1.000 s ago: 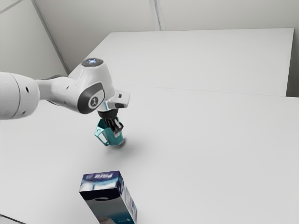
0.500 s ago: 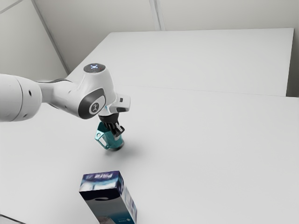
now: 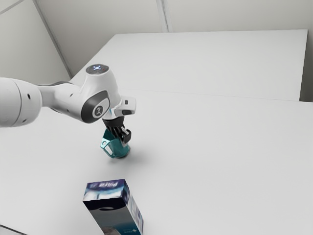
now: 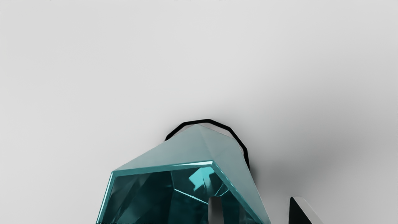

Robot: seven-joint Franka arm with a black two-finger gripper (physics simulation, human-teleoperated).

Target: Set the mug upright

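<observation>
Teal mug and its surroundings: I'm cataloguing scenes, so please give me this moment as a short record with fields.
mug: teal, mouth facing upward; whether fully upright, cannot tell
gripper: open, one finger inside the mug, the other outside, apart from its wall
box: printed carton, standing nearer the exterior camera than the mug
surface: pale table

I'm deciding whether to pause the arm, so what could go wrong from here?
The pincer has one finger inside the mug and the other outside, with a gap beside the wall. A sideways move might drag or topple the mug. Closing there would probably pinch just one wall, so the mug could twist when lifted. The box stands nearby; a wide swing toward it might knock it.
</observation>
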